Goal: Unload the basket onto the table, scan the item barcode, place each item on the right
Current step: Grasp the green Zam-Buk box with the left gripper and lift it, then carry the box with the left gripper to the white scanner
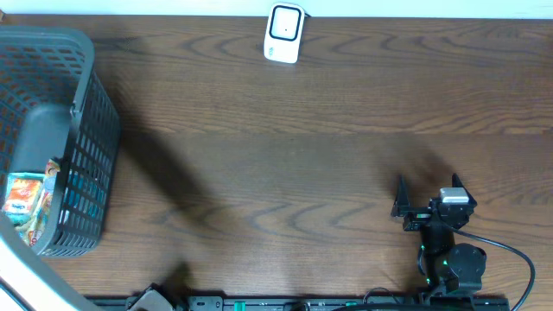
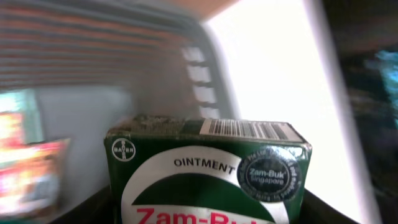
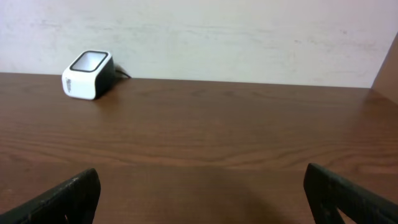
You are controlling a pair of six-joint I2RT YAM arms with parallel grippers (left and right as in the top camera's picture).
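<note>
Tabletop (image 1: 285,155) of dark brown grained wood, seen from overhead.

Grey plastic mesh basket (image 1: 91,147) stands at the left edge of the tabletop. Colourful foil snack packets (image 1: 26,203) lie in its near end.

Small white barcode scanner with a dark window (image 1: 283,33) sits at the far edge, about mid-width, well apart from the basket.

Left wrist view: a dark green cardboard ointment box printed "Zam-Buk" (image 2: 208,180) fills the lower centre. Its white printed barcode (image 2: 245,129) is on the upper face, toward the right. The blurred mesh wall of the basket is behind and to the left of the ointment box, and the box is held up high above the tabletop. The left gripper (image 2: 211,208) shows only as 2 dark finger parts at the lower corners, 1 on each side of the box. The box is sharp against a smeared background, and the jaws read as clamped on it. The box cannot be made out from overhead.

The right gripper (image 1: 425,200) is over the near right part of the tabletop, pointed toward the far edge. Its 2 fingers are spread wide apart with nothing between them.
</note>
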